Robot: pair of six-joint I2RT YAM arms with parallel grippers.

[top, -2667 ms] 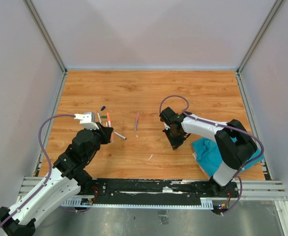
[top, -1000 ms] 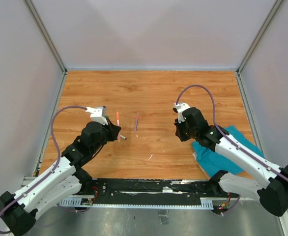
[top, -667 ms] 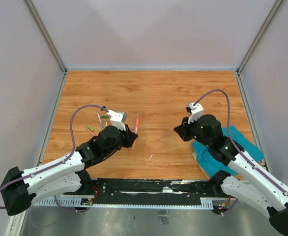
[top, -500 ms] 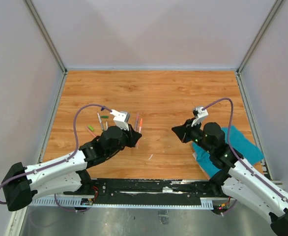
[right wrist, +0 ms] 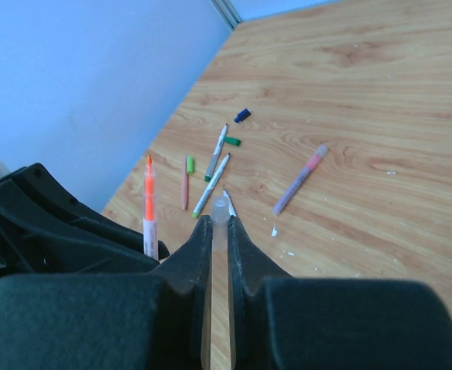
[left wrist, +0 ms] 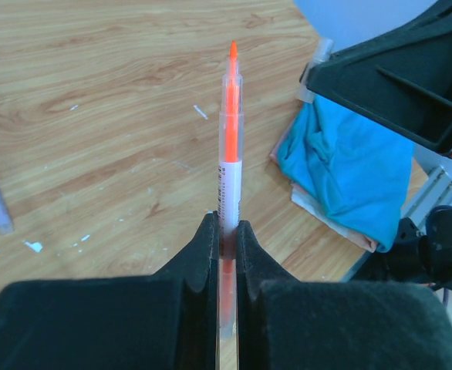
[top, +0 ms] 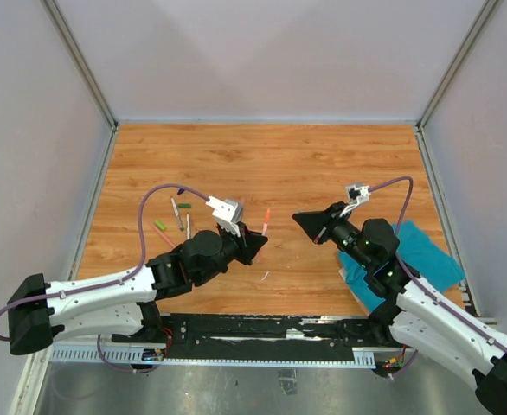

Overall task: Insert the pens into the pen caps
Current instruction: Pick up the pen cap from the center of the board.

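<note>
Both arms have swung inward since half a second ago. The orange pen (top: 265, 222) has travelled with the left hand (left wrist: 224, 227) from beside the loose pens to mid-desk. That hand is clamped on the pen's pale lower barrel, and the orange end and tip stand free beyond the fingers. From above, the pen's long axis runs from 6 to 12 o'clock and the tip points to about 12, lifted off the desk (top: 323, 164). In the left wrist view it points straight up the picture, across the hand.

At 3 o'clock from the pen tip, near but apart, is the right hand (right wrist: 220, 223). It is closed on a short pale cap (right wrist: 220, 208) that sticks out between its fingers.

The other pens (right wrist: 210, 185) lie flat at about 9 to 10 o'clock from the left hand, with a green cap (right wrist: 190, 163) and a dark blue cap (right wrist: 242, 115) among them. A purple pen (right wrist: 299, 179) lies a little apart from them. A teal cloth (top: 422, 255) lies at 4 o'clock from the right hand.
</note>
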